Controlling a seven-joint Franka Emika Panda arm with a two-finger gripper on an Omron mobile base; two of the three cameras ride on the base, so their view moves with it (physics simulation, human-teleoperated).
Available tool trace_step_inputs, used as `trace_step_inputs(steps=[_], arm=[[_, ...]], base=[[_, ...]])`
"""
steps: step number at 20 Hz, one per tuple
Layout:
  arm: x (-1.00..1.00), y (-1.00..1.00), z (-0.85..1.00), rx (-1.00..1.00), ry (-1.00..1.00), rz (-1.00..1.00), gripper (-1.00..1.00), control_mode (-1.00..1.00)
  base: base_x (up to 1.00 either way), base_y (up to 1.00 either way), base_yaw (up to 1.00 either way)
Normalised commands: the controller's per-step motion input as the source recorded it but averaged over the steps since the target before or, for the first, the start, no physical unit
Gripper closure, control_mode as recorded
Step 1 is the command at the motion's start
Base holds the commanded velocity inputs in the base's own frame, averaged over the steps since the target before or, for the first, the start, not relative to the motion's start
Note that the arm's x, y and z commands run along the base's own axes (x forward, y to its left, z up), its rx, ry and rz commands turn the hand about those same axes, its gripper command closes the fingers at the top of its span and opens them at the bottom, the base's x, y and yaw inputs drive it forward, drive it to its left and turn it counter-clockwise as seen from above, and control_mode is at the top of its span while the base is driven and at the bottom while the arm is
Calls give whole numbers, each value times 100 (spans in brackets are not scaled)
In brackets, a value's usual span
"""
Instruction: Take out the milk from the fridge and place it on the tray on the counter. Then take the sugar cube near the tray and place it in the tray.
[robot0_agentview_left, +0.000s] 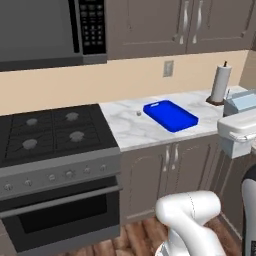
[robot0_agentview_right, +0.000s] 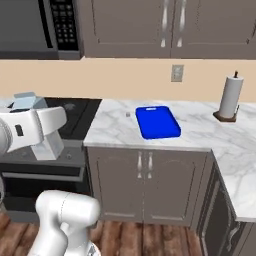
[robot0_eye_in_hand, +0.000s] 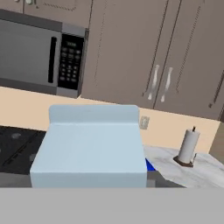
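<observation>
Blue tray (robot0_agentview_left: 171, 116) lies bare, open from above; sugar cube (robot0_agentview_left: 138, 113) just beside, paper-towel roll (robot0_agentview_left: 220, 84) well apart.

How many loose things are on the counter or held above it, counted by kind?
Blue tray: 1
Sugar cube: 1
Paper towel roll: 1
Milk carton, held in the end effector: 1
Total: 4
</observation>
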Motion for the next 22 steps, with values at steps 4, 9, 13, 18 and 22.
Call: trace_step_inputs(steps=[4,9,13,18,22], arm=[[0,0,0,0,0,0,100,100],[0,0,0,0,0,0,100,100],[0,0,0,0,0,0,100,100],[0,0,0,0,0,0,100,100],[0,0,0,0,0,0,100,100]], base=[[39,-19,-10],[34,54,-20],[15,24,-16],[34,-6,7],[56,-6,29]])
